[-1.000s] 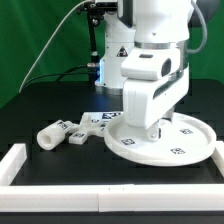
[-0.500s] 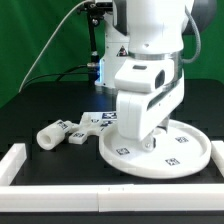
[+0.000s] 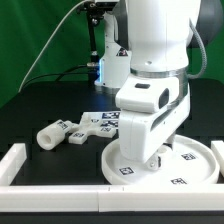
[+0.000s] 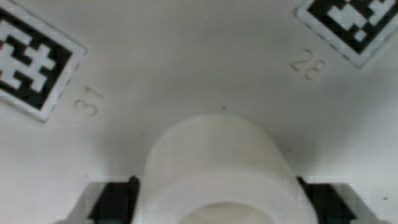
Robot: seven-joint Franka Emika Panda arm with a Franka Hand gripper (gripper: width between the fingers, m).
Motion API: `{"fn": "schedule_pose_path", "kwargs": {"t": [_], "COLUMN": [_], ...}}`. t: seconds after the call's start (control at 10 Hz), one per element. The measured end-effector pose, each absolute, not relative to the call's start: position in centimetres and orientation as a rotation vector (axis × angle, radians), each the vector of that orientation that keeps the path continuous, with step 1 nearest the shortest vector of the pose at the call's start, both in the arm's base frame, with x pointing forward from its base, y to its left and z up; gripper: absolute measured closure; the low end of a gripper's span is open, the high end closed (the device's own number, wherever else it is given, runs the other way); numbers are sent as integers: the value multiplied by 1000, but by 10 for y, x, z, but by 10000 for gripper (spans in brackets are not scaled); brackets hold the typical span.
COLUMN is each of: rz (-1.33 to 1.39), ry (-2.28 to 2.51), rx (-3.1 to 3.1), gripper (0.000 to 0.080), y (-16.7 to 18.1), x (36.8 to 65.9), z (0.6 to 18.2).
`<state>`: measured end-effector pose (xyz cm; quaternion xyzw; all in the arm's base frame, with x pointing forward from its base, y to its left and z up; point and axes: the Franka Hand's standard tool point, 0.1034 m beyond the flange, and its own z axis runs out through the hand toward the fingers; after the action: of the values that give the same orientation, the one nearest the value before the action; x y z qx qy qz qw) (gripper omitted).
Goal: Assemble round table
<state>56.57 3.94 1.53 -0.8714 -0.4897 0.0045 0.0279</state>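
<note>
Jaws are gripping, half-closed, the raised hub (image 4: pixel 217 170) of the round disc (image 3: pixel 190 160), lying flat by the border wall (image 3: pixel 60 192); leg (image 3: pixel 52 134) and cross base (image 3: pixel 98 124) are lying loose, nothing joined yet.

The disc (image 3: pixel 200 165) is seen in white, marked with small black-and-white square tags (image 4: pixel 32 55) and pale grey numerals. The same white with patterned tags is worn by the cylinder leg (image 3: pixel 50 135) and the cross-shaped base (image 3: pixel 95 123). The worktop (image 3: pixel 40 100) is black, the border wall (image 3: pixel 20 160) white, the backdrop (image 3: pixel 30 40) green, the arm (image 3: pixel 155 40) white
</note>
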Motion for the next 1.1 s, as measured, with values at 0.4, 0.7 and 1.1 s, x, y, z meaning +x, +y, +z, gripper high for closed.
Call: {"fn": "schedule_pose_path", "kwargs": {"t": [0.4, 0.7, 1.1], "rz": [73, 63, 39], "ry": [-1492, -1482, -1468], "rx": [-2675, -2688, -2706], "gripper": [394, 393, 393], "y": [39, 42, 41], "x": [566, 567, 567], "z": [16, 14, 13]}}
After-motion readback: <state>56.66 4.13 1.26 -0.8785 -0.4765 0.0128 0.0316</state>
